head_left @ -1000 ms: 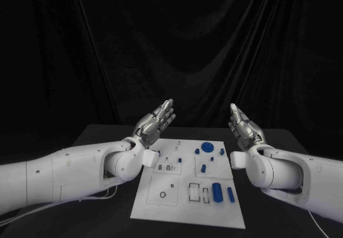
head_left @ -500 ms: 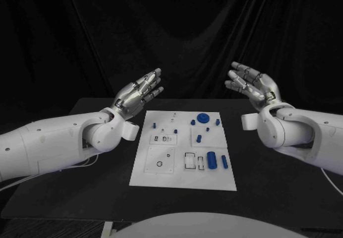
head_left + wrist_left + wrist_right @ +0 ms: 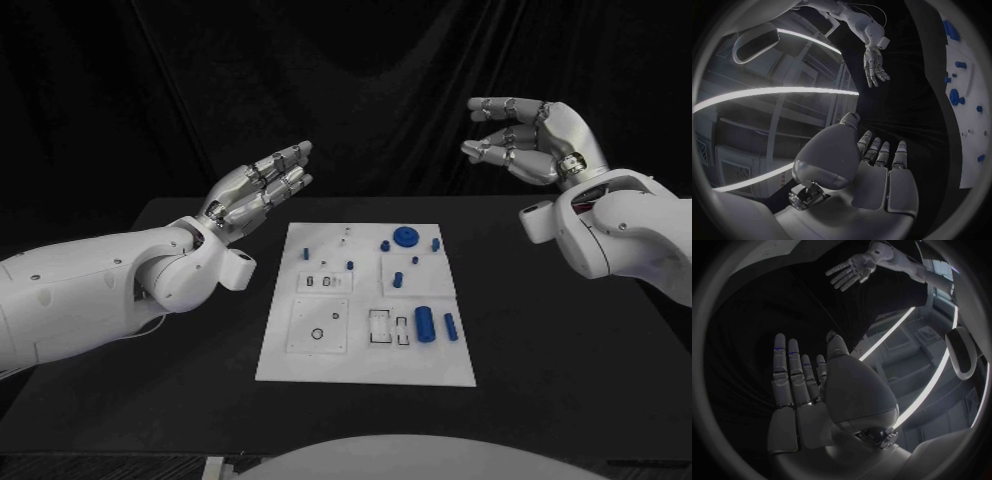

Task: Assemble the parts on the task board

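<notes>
I log the task board (image 3: 368, 345) at the centre of the black table (image 3: 577, 340), lying flat, long axis running 12 to 6 o'clock. On it I count blue parts: a round disc-shaped part (image 3: 408, 238) at the board's 12 o'clock end, a small blue part (image 3: 306, 253) toward 10 o'clock, 2 small parts (image 3: 401, 274) just off centre, and at about 4 o'clock a large upright-lying cylinder (image 3: 426, 323) with a slimmer blue peg (image 3: 450, 326) just beside it. I also note dark-outlined recesses on the board, including a rectangular slot (image 3: 379, 327) just left of the cylinder and a small ring (image 3: 317, 333) near 7 o'clock. My left hand (image 3: 261, 189) hovers above the table at the board's 10 o'clock, well apart from it, palm up, fingers extended and spread, holding nothing. My right hand (image 3: 535, 136) is raised at the board's 1 o'clock, higher than the left, fingers loosely curved and apart, holding nothing. Neither hand touches the board or any part.
</notes>
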`<state>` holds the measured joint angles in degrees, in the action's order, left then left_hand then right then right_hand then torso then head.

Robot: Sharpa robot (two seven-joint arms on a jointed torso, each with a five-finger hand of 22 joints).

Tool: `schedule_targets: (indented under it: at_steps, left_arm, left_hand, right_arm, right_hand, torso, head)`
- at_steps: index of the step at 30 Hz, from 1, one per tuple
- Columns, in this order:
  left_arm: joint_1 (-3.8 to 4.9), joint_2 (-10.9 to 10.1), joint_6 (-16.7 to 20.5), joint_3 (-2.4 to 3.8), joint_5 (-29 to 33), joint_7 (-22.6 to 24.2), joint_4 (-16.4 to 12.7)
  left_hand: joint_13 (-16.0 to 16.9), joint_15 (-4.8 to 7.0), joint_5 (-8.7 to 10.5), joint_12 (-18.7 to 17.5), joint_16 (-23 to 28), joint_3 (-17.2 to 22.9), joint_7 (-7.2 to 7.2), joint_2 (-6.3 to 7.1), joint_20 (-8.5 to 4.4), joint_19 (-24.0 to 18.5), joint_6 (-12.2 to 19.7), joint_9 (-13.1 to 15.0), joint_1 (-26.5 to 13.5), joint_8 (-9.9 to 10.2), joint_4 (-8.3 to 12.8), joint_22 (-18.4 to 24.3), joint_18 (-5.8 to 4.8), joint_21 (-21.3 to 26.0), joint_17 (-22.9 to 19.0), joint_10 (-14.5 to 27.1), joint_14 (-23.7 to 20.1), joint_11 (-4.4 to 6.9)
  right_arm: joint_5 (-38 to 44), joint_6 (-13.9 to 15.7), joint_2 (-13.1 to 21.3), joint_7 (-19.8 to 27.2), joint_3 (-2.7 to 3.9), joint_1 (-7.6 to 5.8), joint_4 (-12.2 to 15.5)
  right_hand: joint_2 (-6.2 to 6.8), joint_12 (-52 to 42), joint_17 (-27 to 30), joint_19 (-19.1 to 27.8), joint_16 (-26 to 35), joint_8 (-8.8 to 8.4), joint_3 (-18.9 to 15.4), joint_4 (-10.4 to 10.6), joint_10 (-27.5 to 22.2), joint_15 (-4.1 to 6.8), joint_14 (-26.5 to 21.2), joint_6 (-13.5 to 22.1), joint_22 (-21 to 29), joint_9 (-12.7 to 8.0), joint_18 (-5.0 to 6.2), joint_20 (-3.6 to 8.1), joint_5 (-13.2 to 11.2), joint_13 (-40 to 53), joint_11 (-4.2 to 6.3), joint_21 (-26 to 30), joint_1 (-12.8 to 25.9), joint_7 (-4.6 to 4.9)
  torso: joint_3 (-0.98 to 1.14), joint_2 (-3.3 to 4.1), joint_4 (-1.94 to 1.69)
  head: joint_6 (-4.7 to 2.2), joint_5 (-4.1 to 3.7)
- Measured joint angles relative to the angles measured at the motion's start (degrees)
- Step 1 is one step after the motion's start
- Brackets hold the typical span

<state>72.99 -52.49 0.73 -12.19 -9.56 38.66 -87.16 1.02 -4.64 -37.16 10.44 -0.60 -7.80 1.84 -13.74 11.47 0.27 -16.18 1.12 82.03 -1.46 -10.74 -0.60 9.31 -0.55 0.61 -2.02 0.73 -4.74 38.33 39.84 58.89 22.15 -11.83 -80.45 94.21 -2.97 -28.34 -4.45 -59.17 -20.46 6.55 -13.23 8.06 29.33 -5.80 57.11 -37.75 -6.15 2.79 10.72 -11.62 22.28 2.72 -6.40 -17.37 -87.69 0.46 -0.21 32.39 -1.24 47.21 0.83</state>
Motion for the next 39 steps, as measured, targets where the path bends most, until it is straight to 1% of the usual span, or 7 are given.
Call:
schedule_targets:
  at_steps: [8, 15, 18, 22, 25, 27, 39]
  left_arm:
    - [0.69, -0.18, -0.75, 0.01, -1.44, 0.03, 1.0]
    - [0.91, -1.4, -1.23, 0.03, -1.97, 0.04, 0.72]
    - [0.91, -1.89, -1.3, -0.02, -2.07, 0.05, 0.6]
    - [0.91, -2.05, -1.38, -0.04, -2.18, 0.05, 0.35]
    - [0.91, -1.98, -1.46, -0.01, -2.26, 0.06, 0.3]
    - [0.91, -1.97, -1.53, -0.01, -2.28, 0.06, 0.3]
    - [0.91, -2.32, -2.19, -0.01, -2.39, 0.07, 0.29]
  left_hand:
    - [0.02, -0.02, 0.0, 0.44, 0.0, 0.0, 0.62, 0.0, 0.02, 0.02, -0.62, 0.04, 0.0, -0.2, 0.0, -0.02, 0.0, 0.0, 0.0, -0.02, -0.01, -0.01]
    - [0.02, -0.41, -0.01, 0.44, 0.0, 0.0, 0.63, 0.0, 0.5, 0.5, -0.63, 0.05, 0.0, -0.2, 0.0, -0.02, -0.01, -0.01, 0.0, -0.02, -0.39, -0.01]
    - [0.02, -0.41, -0.01, 0.44, 0.0, 0.0, 1.12, 0.0, 0.51, 0.5, -1.11, 0.05, 0.0, -0.2, 0.0, -0.1, 0.0, -0.01, 0.0, -0.02, -0.4, -0.01]
    - [0.02, -0.42, -0.01, 0.43, -0.01, 0.01, 1.14, 0.0, 0.52, 0.49, -1.14, 0.05, 0.0, -0.2, 0.0, -0.04, 0.0, -0.01, 0.0, -0.02, -0.4, -0.02]
    - [0.02, -0.42, -0.01, 0.44, -0.01, 0.01, 1.44, 0.0, 0.53, 0.49, -1.43, 0.05, 0.01, -0.2, 0.01, -0.07, 0.0, -0.01, 0.0, -0.01, -0.4, -0.02]
    - [0.02, -0.43, -0.01, 0.43, -0.01, 0.01, 1.63, 0.0, 0.54, 0.49, -1.61, 0.05, 0.01, -0.2, 0.01, -0.1, 0.0, -0.01, 0.0, -0.01, -0.4, -0.02]
    - [0.02, -1.23, -0.01, 0.43, -0.01, 0.01, 1.86, 0.0, 1.14, 1.1, -1.83, 0.07, 0.01, -0.2, 0.01, -0.06, 0.01, -0.01, 0.01, 0.0, -0.58, -0.01]
  right_arm:
    - [26.56, -5.13, -6.13, -14.82, -0.02, -0.96, -4.81]
    - [43.55, -13.3, -11.22, -21.65, -0.04, -1.04, -8.68]
    - [49.55, -16.67, -13.38, -23.15, -0.02, -1.05, -9.92]
    - [54.93, -19.95, -15.63, -24.22, -0.02, -0.95, -11.94]
    - [57.58, -22.04, -17.19, -24.82, -0.02, -0.83, -13.48]
    - [58.66, -23.26, -18.15, -25.14, -0.02, -0.78, -14.34]
    - [61.71, -28.76, -22.05, -26.63, 0.0, 0.43, -19.5]
  right_hand:
    - [1.03, 1.76, -4.05, -15.46, -5.58, 1.01, 4.93, -0.06, 8.53, 6.06, 17.89, -8.57, -2.05, 0.9, 0.0, 5.87, -5.1, 0.11, 1.41, -5.95, -0.98, 2.46]
    - [2.68, 6.88, -13.69, -21.42, -18.52, 1.0, 10.16, 0.3, 15.04, 9.12, 25.87, -11.28, -12.52, 0.92, -0.01, 8.74, -7.69, 0.11, 3.32, -18.06, -2.6, 0.28]
    - [4.48, 9.77, -22.7, -21.66, -26.29, 0.99, 11.6, 1.21, 16.42, 9.34, 26.11, -12.87, -28.76, 0.99, -0.04, 9.02, -7.98, 0.12, 3.34, -30.96, -0.82, 0.78]
    - [6.2, 12.7, -34.89, -21.55, -37.89, 0.93, 13.31, 1.85, 19.86, 9.29, 26.54, -13.25, -40.96, 1.14, -0.08, 8.95, -7.97, 0.13, 3.28, -43.47, -0.55, 0.41]
    - [6.34, 13.78, -38.66, -21.26, -41.34, 0.04, 14.51, 1.75, 20.67, 9.29, 26.54, -13.64, -44.88, 1.17, -0.13, 9.25, -7.98, 0.17, 3.48, -46.96, -0.68, 0.76]
    - [6.34, 14.21, -39.84, -21.26, -41.94, -0.23, 14.51, 1.75, 20.78, 9.29, 26.54, -13.34, -45.97, 1.17, -3.98, 9.25, -7.98, 0.17, 3.38, -47.03, -0.68, 0.47]
    - [7.65, 15.08, -43.51, -20.88, -44.61, -0.23, 15.23, 1.03, 22.09, 9.28, 26.54, -14.64, -50.63, 1.66, -4.02, 8.86, -8.52, 0.27, 3.1, -51.01, 0.09, 1.71]
  torso:
    - [-0.02, 2.11, -0.64]
    - [-0.36, 2.97, -1.94]
    - [-0.53, 3.25, -2.57]
    - [-0.76, 3.34, -2.5]
    - [-0.85, 3.29, -2.39]
    - [-0.85, 3.29, -2.31]
    - [-0.85, 3.64, -2.35]
  head:
    - [-1.42, -0.26]
    - [-1.79, -2.04]
    - [-1.8, -2.58]
    - [-1.81, -2.45]
    - [-1.54, -2.15]
    - [-1.45, -1.98]
    - [-1.64, -1.65]
